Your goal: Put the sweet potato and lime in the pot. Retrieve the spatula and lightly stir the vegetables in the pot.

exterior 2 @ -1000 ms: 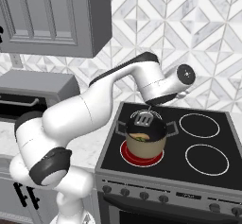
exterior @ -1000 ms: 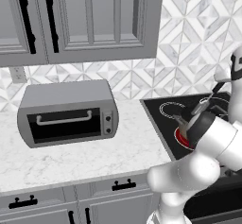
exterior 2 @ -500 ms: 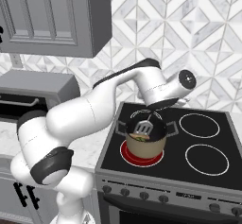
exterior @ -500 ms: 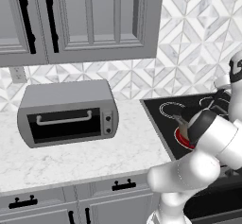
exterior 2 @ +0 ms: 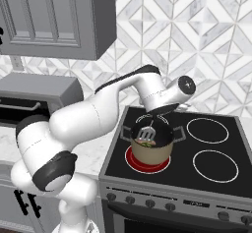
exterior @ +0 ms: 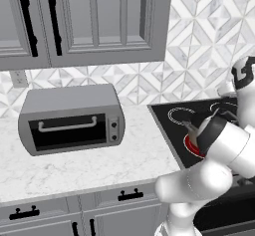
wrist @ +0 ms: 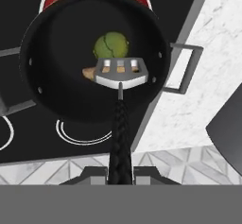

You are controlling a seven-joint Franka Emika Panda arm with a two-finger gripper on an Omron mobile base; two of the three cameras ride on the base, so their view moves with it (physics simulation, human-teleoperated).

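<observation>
Gripper (wrist: 120,173), lower centre of the hand view: fingers clamped on the black handle of the spatula (wrist: 120,76), tool pointing up the frame into the pot. Judged held this way so the slotted head reaches the food while the hand stays above the rim.

Stove (exterior 2: 216,173), right half of the right base view: black glass top with ring markings. The burner under the pot glowed red (exterior 2: 147,162), left of centre, so the pot sat there for cooking.

Toaster oven (exterior: 72,118), left of centre in the left base view: grey, door closed, on the white marble counter (exterior: 74,173). Grey cabinets above, patterned tile wall behind.

Pot (exterior 2: 151,146), centre of the right base view: tan-sided, black rim, dark inside, standing on the lit burner; centre-top of the hand view.

Spatula head: silver, slotted, inside the pot, just below the lime in the hand view; contact with the food could not be told.

Lime (wrist: 111,47): yellowish-green, round, in the pot, upper centre of the hand view.

Sweet potato (wrist: 89,72): orange-brown, in the pot, mostly hidden behind the spatula head. Both vegetables in; stirring judged the step in hand.
</observation>
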